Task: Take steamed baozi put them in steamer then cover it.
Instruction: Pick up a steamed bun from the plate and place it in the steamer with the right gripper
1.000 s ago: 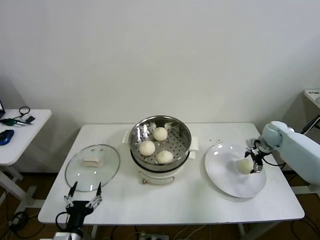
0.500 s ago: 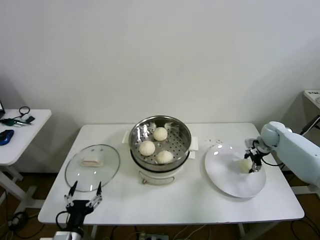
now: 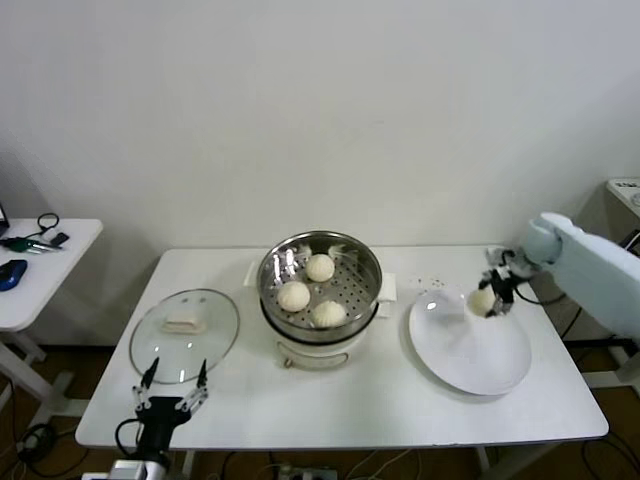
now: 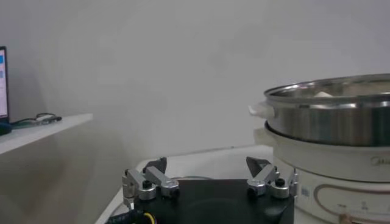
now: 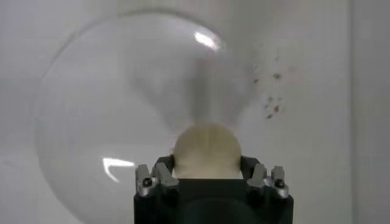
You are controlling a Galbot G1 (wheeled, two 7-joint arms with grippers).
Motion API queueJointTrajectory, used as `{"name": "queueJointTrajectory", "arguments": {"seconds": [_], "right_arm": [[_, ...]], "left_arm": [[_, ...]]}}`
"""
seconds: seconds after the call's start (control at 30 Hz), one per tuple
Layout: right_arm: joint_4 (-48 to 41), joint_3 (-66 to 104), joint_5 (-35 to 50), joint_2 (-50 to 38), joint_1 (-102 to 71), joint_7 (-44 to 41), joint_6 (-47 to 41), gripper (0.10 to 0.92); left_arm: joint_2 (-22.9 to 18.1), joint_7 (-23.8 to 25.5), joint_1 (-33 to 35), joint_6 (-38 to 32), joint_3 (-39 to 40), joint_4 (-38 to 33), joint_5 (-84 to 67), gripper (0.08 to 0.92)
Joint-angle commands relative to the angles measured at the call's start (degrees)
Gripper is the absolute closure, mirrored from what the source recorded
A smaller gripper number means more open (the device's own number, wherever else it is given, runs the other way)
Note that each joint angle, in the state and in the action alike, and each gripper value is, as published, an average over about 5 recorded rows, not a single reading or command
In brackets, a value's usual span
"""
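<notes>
One steamed baozi [image 3: 483, 299] held off the white plate [image 3: 470, 345], clamped between the fingers of the right gripper [image 3: 490, 298], above the plate's rear edge, right of the steamer [image 3: 320, 283]. In the right wrist view the bun [image 5: 206, 151] sits pinched between the two fingers, plate [image 5: 109, 109] below it. Three more baozi [image 3: 294, 296] lie inside the steamer basket on its perforated floor. Cover [image 3: 185, 334] rests flat on the table [image 3: 330, 400] left of the steamer, handle up. Left gripper [image 3: 170, 402] parked low at the table's front edge, just in front of the cover, fingers spread apart, holding nothing.
</notes>
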Motion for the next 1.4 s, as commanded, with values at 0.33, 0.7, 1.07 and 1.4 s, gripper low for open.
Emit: {"name": "queueJointTrajectory", "arguments": {"seconds": [0.33,0.7,1.07,1.4], "right_arm": [[10.33,-34.96,41.17,18.04,37.16,4.21,-9.04,0.33],[10.23,-39.83,45.01,27.93,34.71,6.25,-9.89,0.33],[8.47,-39.92,42.26,30.93,25.99,8.43,-10.6,0.33],[5.66,-39.6,40.07,31.49,20.9,9.11,-10.6,0.324]], "left_arm": [[1.26,0.09,-0.75,0.13,2.33,-1.2,-0.13,0.177],[1.72,0.1,-1.71,-0.13,2.89,0.2,-0.65,0.177],[2.49,0.07,-1.84,-0.21,2.1,1.14,-1.95,0.177],[2.74,0.05,-2.18,-0.25,2.11,2.09,-2.2,0.177]]}}
